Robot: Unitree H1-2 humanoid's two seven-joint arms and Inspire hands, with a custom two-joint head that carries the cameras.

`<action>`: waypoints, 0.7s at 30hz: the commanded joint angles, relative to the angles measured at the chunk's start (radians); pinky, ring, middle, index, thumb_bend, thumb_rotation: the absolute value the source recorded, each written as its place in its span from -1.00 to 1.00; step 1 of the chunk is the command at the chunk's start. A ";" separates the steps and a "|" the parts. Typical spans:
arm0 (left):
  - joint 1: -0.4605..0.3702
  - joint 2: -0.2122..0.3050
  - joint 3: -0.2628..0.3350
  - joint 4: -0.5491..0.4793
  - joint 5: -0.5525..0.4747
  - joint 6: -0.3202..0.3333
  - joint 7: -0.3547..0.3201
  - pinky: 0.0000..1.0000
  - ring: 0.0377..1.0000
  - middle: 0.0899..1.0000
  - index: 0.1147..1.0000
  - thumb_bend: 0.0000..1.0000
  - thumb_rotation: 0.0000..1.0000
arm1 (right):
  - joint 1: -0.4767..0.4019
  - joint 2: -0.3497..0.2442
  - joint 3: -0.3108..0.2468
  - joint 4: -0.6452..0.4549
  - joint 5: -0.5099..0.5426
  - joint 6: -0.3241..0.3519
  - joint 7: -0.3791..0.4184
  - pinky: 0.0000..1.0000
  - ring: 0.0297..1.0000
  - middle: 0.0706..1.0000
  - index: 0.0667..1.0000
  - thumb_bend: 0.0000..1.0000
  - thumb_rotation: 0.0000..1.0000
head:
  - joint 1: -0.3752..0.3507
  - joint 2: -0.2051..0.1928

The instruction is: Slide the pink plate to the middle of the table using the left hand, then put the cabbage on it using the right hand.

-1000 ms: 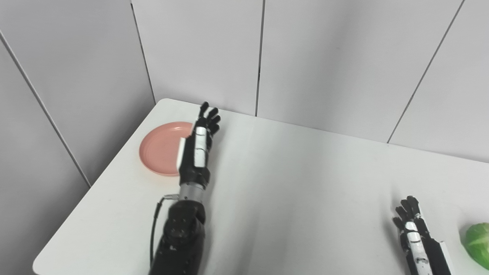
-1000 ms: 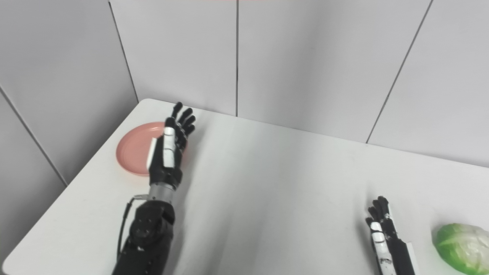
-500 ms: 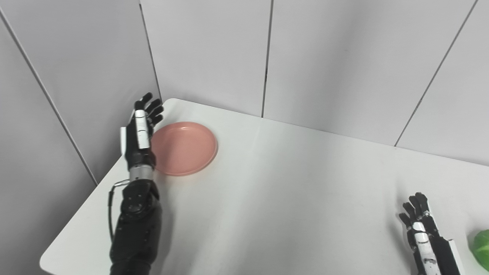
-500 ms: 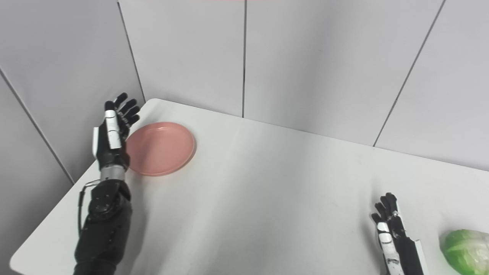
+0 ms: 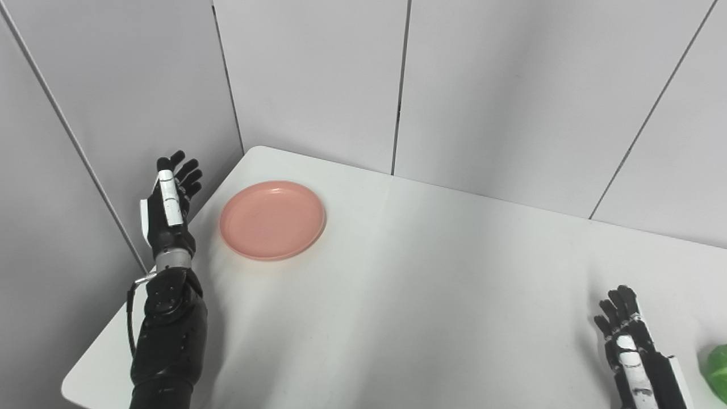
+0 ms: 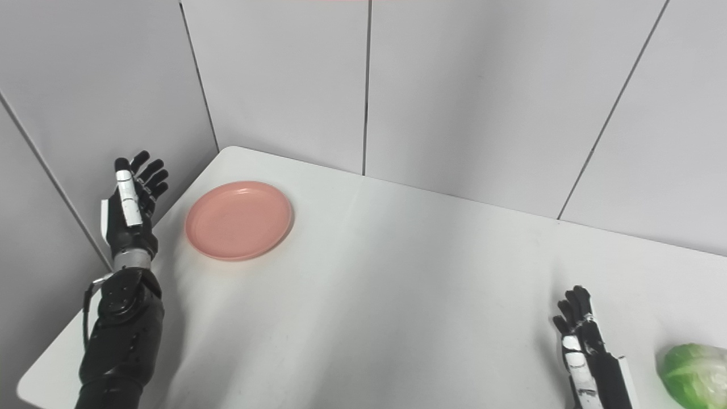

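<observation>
Pale grey panelled walls [image 5: 483, 85] enclose the white table [image 5: 409, 295] along its far and left edges. The pink plate [image 5: 272, 220] lies near the far left corner. The left hand [image 5: 168, 207] hovers beyond the left edge, fingers spread, empty. The right hand [image 6: 585, 352] rests released near the front right corner, beside the cabbage [image 6: 693, 376].

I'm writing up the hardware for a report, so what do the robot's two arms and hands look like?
Both hands, left hand and right hand, are black with jointed fingers and white panels along the back. The left forearm is a glossy black shell with a silver metal wrist ring and a thin black cable looping beside it.
</observation>
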State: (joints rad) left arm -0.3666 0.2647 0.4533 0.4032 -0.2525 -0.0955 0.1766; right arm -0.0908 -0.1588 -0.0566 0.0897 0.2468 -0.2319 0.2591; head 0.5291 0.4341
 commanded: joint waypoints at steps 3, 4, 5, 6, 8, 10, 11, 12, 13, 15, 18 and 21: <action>-0.041 0.024 -0.014 0.013 -0.034 -0.025 -0.047 0.73 0.71 0.68 0.68 0.58 1.00 | 0.009 0.002 -0.006 0.003 0.026 -0.026 0.014 0.98 0.98 0.99 0.98 0.65 0.57 | 0.002 -0.001; -0.042 0.022 -0.015 0.016 -0.042 -0.027 -0.053 0.75 0.74 0.71 0.71 0.58 1.00 | 0.009 0.003 -0.008 0.001 0.032 -0.019 0.014 0.99 0.98 0.99 0.97 0.66 0.54 | 0.002 -0.001; -0.045 0.013 -0.016 0.015 -0.057 -0.025 -0.061 0.76 0.74 0.72 0.72 0.57 1.00 | 0.010 0.002 -0.008 -0.002 0.035 -0.015 0.015 0.99 0.98 0.99 0.97 0.66 0.53 | 0.002 -0.001; -0.047 0.008 -0.017 0.013 -0.068 -0.023 -0.066 0.76 0.73 0.71 0.73 0.54 1.00 | 0.010 0.001 -0.007 -0.003 0.036 -0.014 0.015 1.00 0.99 1.00 0.98 0.65 0.53 | 0.002 -0.001; -0.048 -0.002 -0.032 -0.002 -0.067 -0.016 -0.070 0.76 0.73 0.70 0.72 0.54 1.00 | 0.008 0.001 -0.009 -0.002 0.033 -0.025 0.013 0.99 0.98 0.99 0.97 0.63 0.53 | 0.006 0.001; -0.043 -0.010 -0.055 -0.024 -0.060 0.005 -0.069 0.81 0.76 0.72 0.73 0.57 1.00 | 0.007 0.000 -0.011 0.003 0.030 -0.035 0.012 0.98 0.96 0.97 0.97 0.61 0.55 | 0.012 -0.001; -0.041 -0.013 -0.068 -0.027 -0.055 0.016 -0.070 0.82 0.76 0.73 0.73 0.57 1.00 | 0.006 -0.001 -0.013 0.005 0.032 -0.040 0.013 0.97 0.95 0.97 0.97 0.61 0.55 | 0.026 -0.006; -0.039 -0.013 -0.078 -0.029 -0.053 0.024 -0.071 0.84 0.78 0.74 0.75 0.58 1.00 | 0.005 -0.001 -0.014 0.006 0.034 -0.043 0.014 0.98 0.95 0.96 0.96 0.59 0.54 | 0.026 -0.006; -0.038 -0.016 -0.087 -0.025 -0.051 0.028 -0.073 0.85 0.79 0.75 0.75 0.58 1.00 | 0.005 -0.002 -0.015 0.009 0.028 -0.052 0.013 0.99 0.94 0.96 0.96 0.58 0.54 | 0.036 -0.007; -0.038 -0.022 -0.100 -0.016 -0.057 0.027 -0.085 0.89 0.82 0.79 0.79 0.59 1.00 | 0.003 -0.004 -0.018 0.014 0.022 -0.062 0.011 0.99 0.94 0.95 0.95 0.57 0.57 | 0.044 -0.010; -0.038 -0.031 -0.111 -0.006 -0.075 0.016 -0.112 0.98 0.89 0.88 0.90 0.66 1.00 | 0.001 -0.004 -0.025 0.015 0.037 -0.050 0.012 1.00 0.94 0.93 0.94 0.60 0.53 | 0.048 -0.011; -0.038 -0.041 -0.116 -0.006 -0.081 0.021 -0.124 1.00 0.92 0.90 0.93 0.69 1.00 | 0.002 0.000 -0.030 0.010 0.032 -0.040 0.000 1.00 0.94 0.93 0.94 0.61 0.52 | 0.054 -0.011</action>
State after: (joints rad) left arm -0.3676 0.2137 0.3398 0.4122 -0.3310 -0.0554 0.0659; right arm -0.0919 -0.1583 -0.0771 0.0926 0.2691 -0.2398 0.2616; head 0.5829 0.4234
